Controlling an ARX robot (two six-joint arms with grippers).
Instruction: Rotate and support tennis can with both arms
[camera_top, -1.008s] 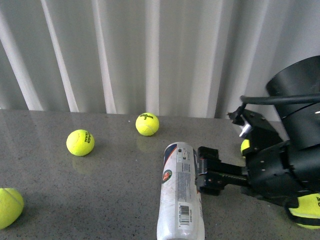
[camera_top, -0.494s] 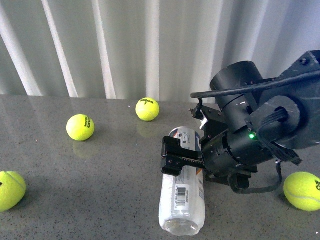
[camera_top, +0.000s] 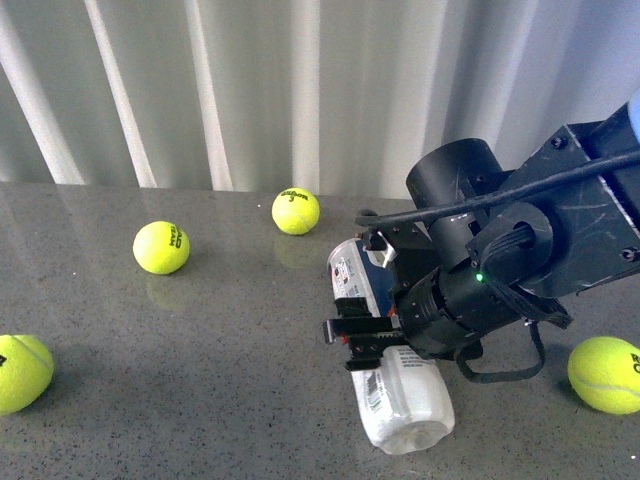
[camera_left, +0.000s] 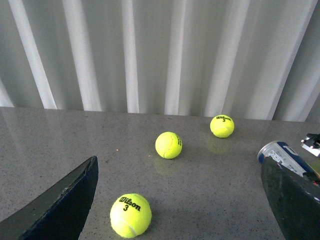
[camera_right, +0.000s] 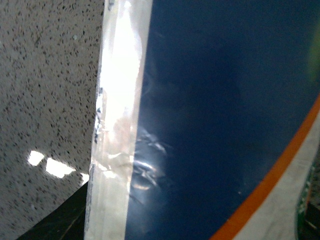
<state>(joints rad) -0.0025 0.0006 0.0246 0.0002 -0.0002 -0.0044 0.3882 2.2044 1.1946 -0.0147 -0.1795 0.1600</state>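
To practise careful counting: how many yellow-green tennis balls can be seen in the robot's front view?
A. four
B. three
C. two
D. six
A. Four lie on the table: the left-edge ball, the middle-left ball, the ball nearest the curtain and the right-edge ball.

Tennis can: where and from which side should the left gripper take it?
Probably the far rimmed end, from the robot's left, closing across the round body: the tennis can lies flat, the right gripper holds its middle, that end is free.
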